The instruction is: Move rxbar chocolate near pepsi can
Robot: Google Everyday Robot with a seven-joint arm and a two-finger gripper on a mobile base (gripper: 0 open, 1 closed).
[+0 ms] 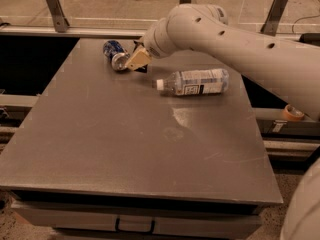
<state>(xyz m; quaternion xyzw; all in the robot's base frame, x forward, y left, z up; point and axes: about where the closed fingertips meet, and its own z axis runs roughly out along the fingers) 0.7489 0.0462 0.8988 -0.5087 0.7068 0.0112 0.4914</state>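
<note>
The pepsi can lies on its side at the far left of the grey table, its silver end turned toward me. My gripper is low over the table just right of the can. A small black piece of the rxbar chocolate shows under the gripper, close to the can. The rest of the bar is hidden by the gripper, so I cannot tell whether it is held.
A clear plastic bottle with a pale label lies on its side right of the gripper, cap pointing left. My arm reaches in from the right above it. A roll of tape sits off the table at the right.
</note>
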